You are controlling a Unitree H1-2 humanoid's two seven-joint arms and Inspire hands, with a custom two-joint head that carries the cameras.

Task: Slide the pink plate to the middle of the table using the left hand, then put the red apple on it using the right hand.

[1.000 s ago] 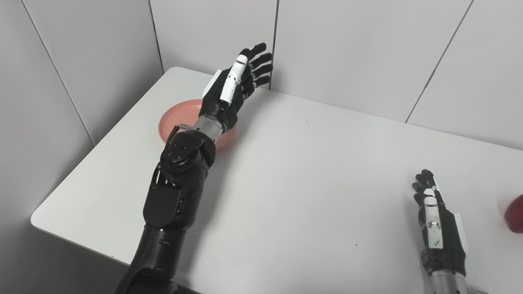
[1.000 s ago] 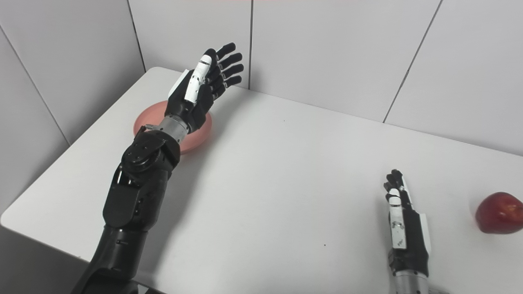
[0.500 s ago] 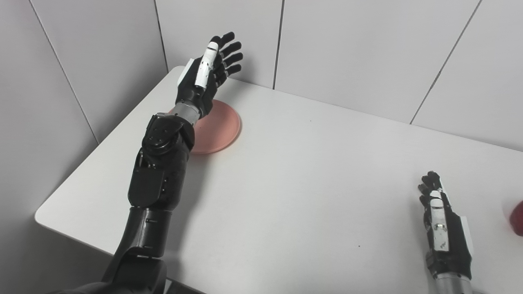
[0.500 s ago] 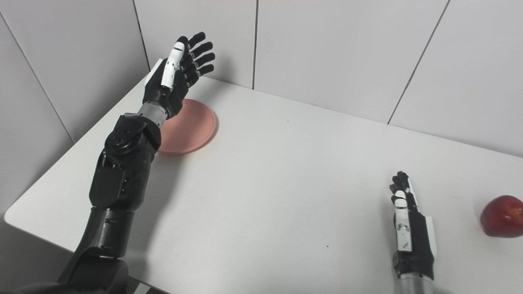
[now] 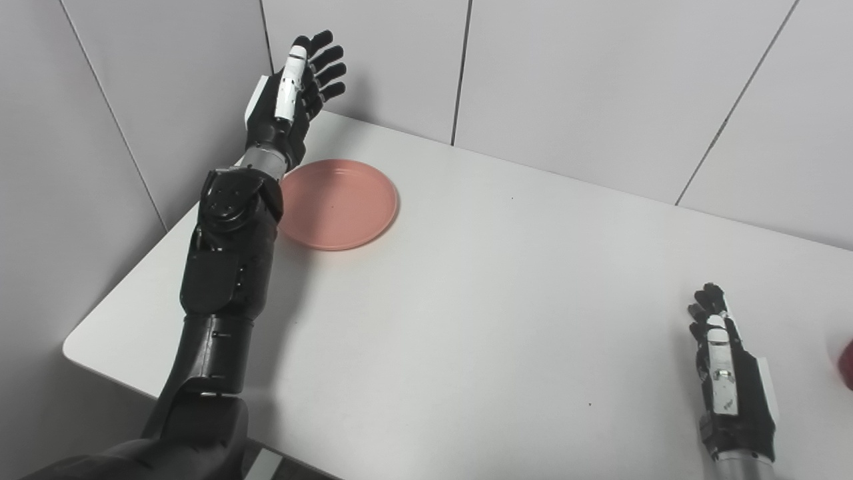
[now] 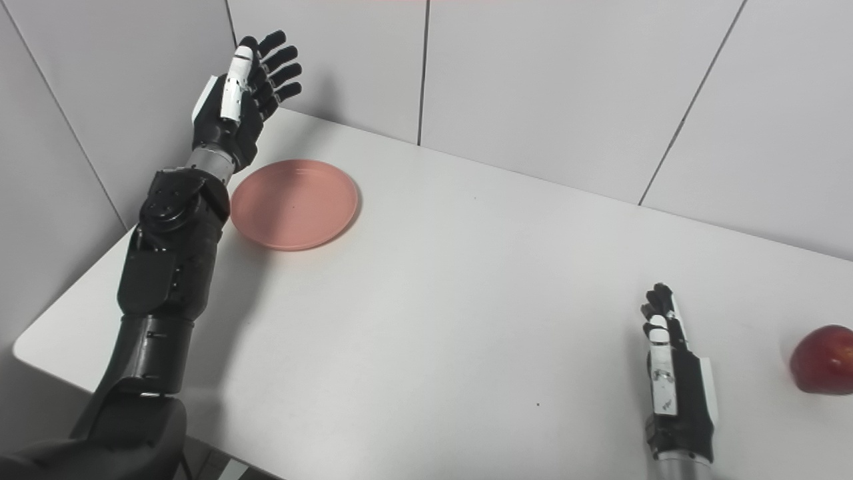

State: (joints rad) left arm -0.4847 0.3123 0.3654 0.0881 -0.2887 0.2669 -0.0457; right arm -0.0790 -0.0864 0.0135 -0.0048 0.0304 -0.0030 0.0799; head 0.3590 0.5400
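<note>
**Inspector:** Left hand [image 6: 230,113] is raised above the far left corner of the table [image 6: 466,280], fingers spread, holding nothing. Right hand [image 6: 674,387] is held on edge, thumb up, near the front right edge, fingers loosely extended, likewise empty.

**Clerk:** Risks?

**Inspector:** Two, in my judgement. The left hand sits high and beyond the plate's far left rim; if it comes down on the rim rather than behind it, the plate could tip or skid off line instead of sliding. A push from that corner angled wrongly would send it toward the front edge, not the middle.

**Clerk:** And the items?

**Inspector:** Pink plate [image 6: 293,203] rests flat at the far left, just right of the left forearm, untouched. Red apple [image 6: 823,359] sits right of the right hand, apart from it, at the picture's edge
</note>
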